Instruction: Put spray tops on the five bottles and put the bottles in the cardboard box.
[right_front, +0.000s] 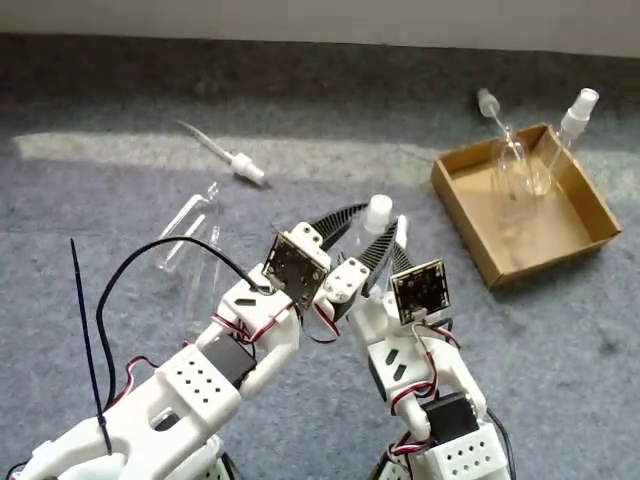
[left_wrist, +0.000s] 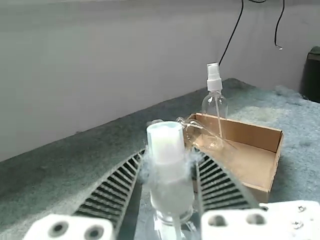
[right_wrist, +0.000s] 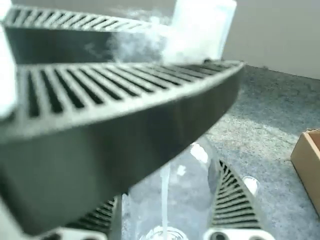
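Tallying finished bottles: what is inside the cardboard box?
An upright bottle and a tilted bottle, both with spray tops, at the box's far end. The remaining floor looks bare; the bottles cover only what is under them.

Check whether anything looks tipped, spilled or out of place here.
One capped bottle lies tipped in the cardboard box beside the upright bottle. Two uncapped bottles and two loose spray tops lie on the carpet, not yet assembled. Nothing looks spilled or broken.
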